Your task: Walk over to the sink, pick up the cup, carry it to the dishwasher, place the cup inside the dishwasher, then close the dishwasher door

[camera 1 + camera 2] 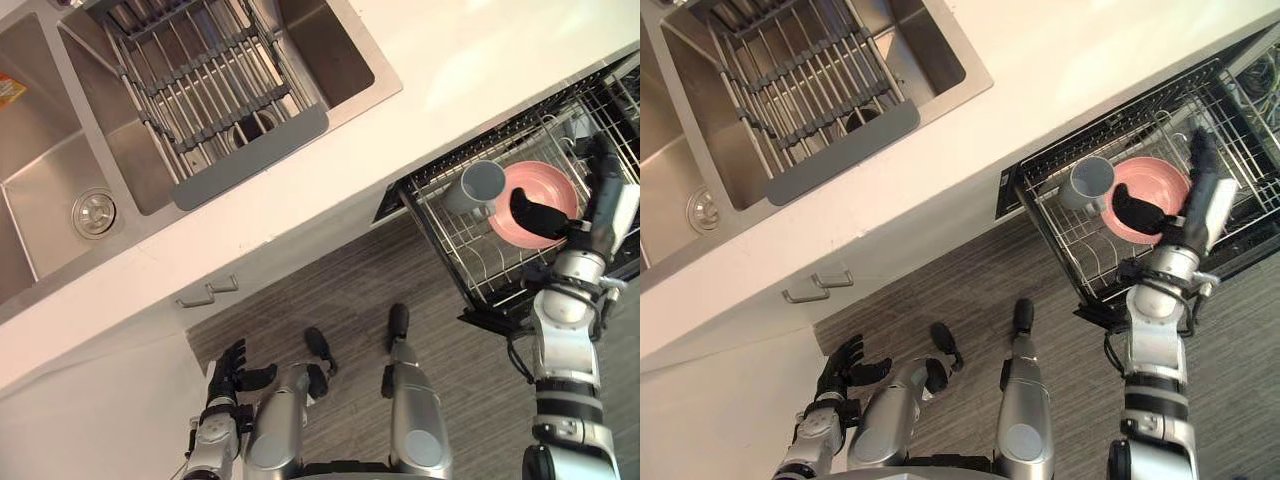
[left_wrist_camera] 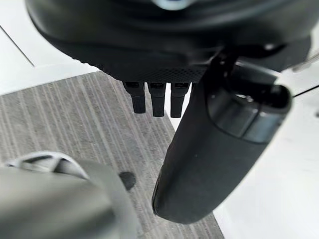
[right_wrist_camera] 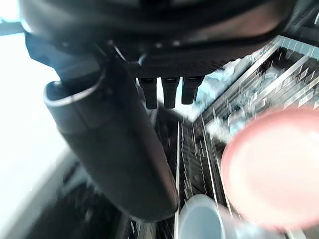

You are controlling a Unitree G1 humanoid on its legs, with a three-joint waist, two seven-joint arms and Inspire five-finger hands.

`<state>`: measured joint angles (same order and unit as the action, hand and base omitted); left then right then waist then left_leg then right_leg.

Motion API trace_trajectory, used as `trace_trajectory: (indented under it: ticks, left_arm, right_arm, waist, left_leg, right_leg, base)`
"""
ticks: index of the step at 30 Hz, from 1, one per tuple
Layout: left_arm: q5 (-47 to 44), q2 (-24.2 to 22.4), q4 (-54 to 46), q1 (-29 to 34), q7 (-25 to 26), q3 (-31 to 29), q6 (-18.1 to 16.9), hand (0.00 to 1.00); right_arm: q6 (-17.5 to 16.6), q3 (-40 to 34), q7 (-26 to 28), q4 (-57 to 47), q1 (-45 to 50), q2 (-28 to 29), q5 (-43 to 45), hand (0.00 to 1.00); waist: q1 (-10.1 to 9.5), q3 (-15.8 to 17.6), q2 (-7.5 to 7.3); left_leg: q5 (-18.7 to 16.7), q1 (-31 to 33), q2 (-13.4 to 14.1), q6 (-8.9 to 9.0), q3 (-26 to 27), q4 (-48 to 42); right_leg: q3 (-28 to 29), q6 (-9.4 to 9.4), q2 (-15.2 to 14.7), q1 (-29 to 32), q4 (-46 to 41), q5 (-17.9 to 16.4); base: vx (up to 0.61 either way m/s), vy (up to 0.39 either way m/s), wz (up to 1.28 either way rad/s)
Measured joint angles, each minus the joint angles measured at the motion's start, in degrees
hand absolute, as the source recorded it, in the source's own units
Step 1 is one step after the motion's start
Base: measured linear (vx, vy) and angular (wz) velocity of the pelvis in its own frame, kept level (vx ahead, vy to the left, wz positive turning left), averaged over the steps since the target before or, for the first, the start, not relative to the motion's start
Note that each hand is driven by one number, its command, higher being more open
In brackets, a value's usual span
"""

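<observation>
Cup (image 1: 478, 187) lay in dishwasher rack (image 1: 432, 218) beside pink plate (image 1: 543, 183); placement looked done. Right hand (image 1: 606, 205) above it, released and empty, likely free for the door.

No text is legible; the orange sticker (image 1: 8, 90) on the sink (image 1: 50, 190) bears print too small to read.

I log: counter (image 1: 470, 60), white, running slantwise | rack (image 1: 205, 90), grey bars, within the counter's left part | pink bowl (image 1: 535, 176), just past the counter's near edge, to my right | two handles (image 1: 225, 285), on the white front under the counter | floor (image 1: 400, 280), grey wood grain, below the counter
</observation>
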<state>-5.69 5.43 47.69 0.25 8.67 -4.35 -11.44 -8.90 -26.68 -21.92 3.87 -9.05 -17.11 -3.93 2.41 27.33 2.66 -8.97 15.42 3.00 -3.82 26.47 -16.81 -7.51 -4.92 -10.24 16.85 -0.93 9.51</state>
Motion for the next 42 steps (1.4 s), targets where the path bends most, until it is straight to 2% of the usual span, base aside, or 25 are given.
trace_trajectory:
  ticks: [2, 7, 10, 12, 18, 27, 29, 30, 32, 33, 36, 39, 42]
  left_arm:
    - [0.0, -0.4, 0.0, 0.0, -0.2, -1.5, 0.2, 0.9]
    - [0.1, -1.3, 0.0, 0.0, -0.4, -3.5, 0.7, 0.9]
    - [0.1, -1.8, -0.2, 0.0, -0.5, -3.5, 1.0, 0.9]
    - [0.0, -2.2, -0.4, 0.0, -0.9, -3.5, 1.1, 0.9]
    - [-0.1, -2.0, -0.5, 0.0, -1.6, -2.9, 1.1, 0.9]
    - [-0.1, 1.1, -0.1, -0.2, -2.5, -0.4, 1.0, 0.9]
    - [-0.1, 1.4, 0.3, -0.3, -2.6, -0.4, 1.0, 0.9]
    - [-0.1, 1.4, 0.5, -0.5, -2.6, -0.3, 1.0, 0.9]
    - [-0.1, 1.3, 0.5, -1.0, -2.7, 0.3, 1.0, 0.9]
    - [-0.1, 1.2, 0.5, -1.4, -2.7, 0.6, 1.0, 0.9]
    - [-0.1, 1.2, 0.2, -1.8, -2.7, 0.8, 0.9, 0.9]
    - [-0.1, 1.2, 0.2, -1.8, -2.7, 1.0, 1.0, 0.9]
    - [-0.1, 1.1, 0.3, -2.0, -2.7, 1.5, 1.0, 0.9]
  right_arm:
    - [-1.4, -3.2, -0.5, -0.7, 2.8, 1.8, 1.8, 0.9]
    - [-2.1, -10.2, -0.5, 2.1, 11.1, 8.0, 11.2, 0.9]
    - [-2.1, -10.7, 0.4, 7.3, 13.2, 9.6, 18.2, 0.9]
    - [-2.1, -10.5, 3.3, 10.4, 13.7, 10.6, 24.8, 0.9]
    - [-3.1, -7.4, 9.9, 16.6, 11.1, 9.7, 39.5, 0.9]
    - [-6.1, -0.1, 13.2, 31.7, -1.4, 3.3, 54.1, 0.9]
    - [-6.3, 3.6, 14.1, 31.9, -5.0, 1.6, 56.6, 0.9]
    - [-6.3, 5.4, 14.7, 31.9, -7.3, 0.4, 57.8, 0.9]
    - [-6.3, 8.2, 15.2, 32.0, -11.7, -2.0, 59.0, 0.9]
    - [-6.3, 10.5, 15.7, 32.0, -14.9, -3.8, 59.0, 0.9]
    - [-5.6, 14.3, 15.4, 35.3, -23.0, -6.9, 59.0, 0.9]
    - [-4.6, 16.9, 15.5, 36.9, -29.0, -7.4, 58.8, 0.9]
    - [-3.7, 17.8, 14.5, 41.6, -31.6, -9.9, 55.4, 0.9]
  waist:
    - [0.19, -0.1, -0.49]
    - [0.71, -0.3, -1.34]
    - [0.75, -0.6, -1.85]
    - [0.52, -0.7, -2.12]
    - [-0.12, -0.9, -2.42]
    - [-0.17, -0.9, -2.32]
    - [-0.32, -1.0, -1.82]
    - [-1.02, -0.9, -1.24]
    - [-1.81, -0.9, 0.37]
    - [-2.13, -0.9, 1.68]
    - [-3.3, -0.9, 3.65]
    - [-4.22, -0.9, 3.84]
    - [-3.99, -0.8, 4.04]
  left_leg:
    - [-0.3, -0.9, 0.2, 0.26, 0.7, 0.5]
    - [-0.3, -2.9, 0.3, 0.25, 1.0, 1.4]
    - [-0.3, -3.9, 0.5, 0.37, 1.1, 1.8]
    - [-0.5, -4.5, 0.8, 0.64, 1.1, 1.9]
    - [-0.4, -4.9, 1.1, 0.8, 1.1, 1.9]
    - [1.5, -2.6, -0.1, 0.31, -1.1, 2.8]
    - [2.0, -1.3, -0.2, 0.0, -2.4, 2.4]
    - [2.4, -0.9, -0.4, -0.09, -2.7, 2.5]
    - [3.0, -0.2, -0.7, -0.35, -3.5, 2.6]
    - [3.5, 0.4, -0.9, -0.54, -4.3, 2.7]
    - [4.6, 1.3, -1.1, -0.62, -6.0, 2.7]
    - [5.2, 1.9, -1.0, -0.52, -6.8, 2.7]
    - [5.3, 2.7, -0.9, -0.63, -7.5, 2.3]
  right_leg:
    - [0.7, 0.02, 0.1, -0.3, 0.1, -0.1]
    - [0.7, -0.28, 0.4, -1.9, 0.2, -0.6]
    - [0.8, -0.27, 0.5, -2.2, -1.0, -1.5]
    - [0.8, -0.11, 0.7, -2.2, -2.5, -2.6]
    - [0.9, -0.02, 0.8, -1.7, -4.3, -3.4]
    - [-0.9, -0.05, -0.1, -0.5, -3.8, -2.6]
    - [-2.2, 0.17, -0.3, -0.5, -3.1, -2.0]
    - [-2.5, 0.19, -0.5, -0.5, -2.6, -1.5]
    - [-3.4, 0.33, -0.7, -0.5, -2.1, -1.0]
    - [-4.1, 0.42, -0.9, -0.5, -1.9, -0.7]
    - [-5.5, 0.8, -0.9, -0.5, -1.5, -0.2]
    - [-6.3, 1.21, -0.4, -0.7, -0.4, 0.5]
    - [-6.7, 1.45, -0.3, -0.8, 0.2, 1.0]
  base:
    - [0.02, 0.01, -0.18]
    - [0.04, 0.006, -0.05]
    - [0.01, 0.001, -0.01]
    - [0.0, 0.0, 0.0]
    - [0.0, 0.0, 0.0]
    - [-0.02, 0.0, 0.13]
    - [-0.06, 0.005, 0.3]
    - [-0.11, 0.01, 0.27]
    - [-0.11, 0.012, 0.26]
    - [-0.07, 0.007, 0.28]
    - [-0.07, -0.009, 0.25]
    - [-0.03, -0.017, 0.12]
    - [-0.03, -0.003, 0.05]
